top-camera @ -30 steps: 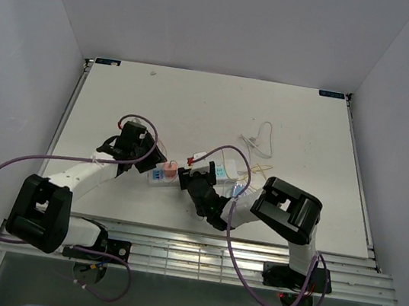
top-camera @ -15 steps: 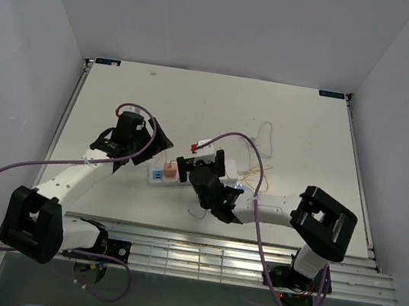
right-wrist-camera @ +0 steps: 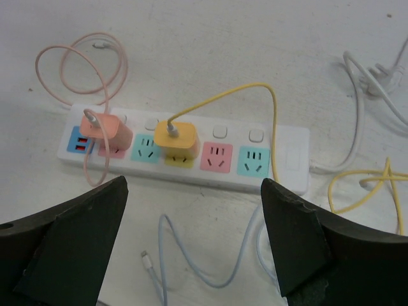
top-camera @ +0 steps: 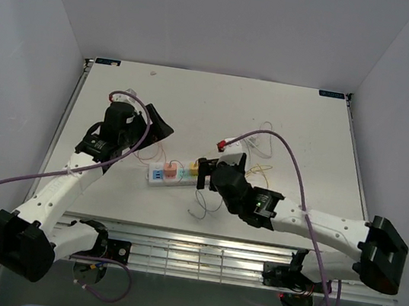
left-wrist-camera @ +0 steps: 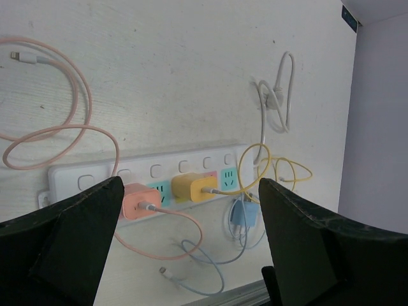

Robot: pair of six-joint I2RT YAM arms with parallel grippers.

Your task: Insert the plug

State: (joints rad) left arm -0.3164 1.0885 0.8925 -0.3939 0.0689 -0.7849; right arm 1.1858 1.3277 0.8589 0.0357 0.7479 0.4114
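Power strip (right-wrist-camera: 290,158) carrying two plugs

On the bench (top-camera: 293,128), the white strip is holding a yellow plug (right-wrist-camera: 177,136) and a pink plug (right-wrist-camera: 107,131) in separate sockets. The left fingers (left-wrist-camera: 70,236) and right fingers (right-wrist-camera: 64,242) are hovering above it, spread wide and gripping nothing

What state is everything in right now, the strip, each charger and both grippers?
power strip: flat on the table, three sockets free.
pink charger: plugged in.
yellow charger: plugged in.
blue charger: unplugged, lying on the table by the strip.
left gripper: open, empty.
right gripper: open, empty.
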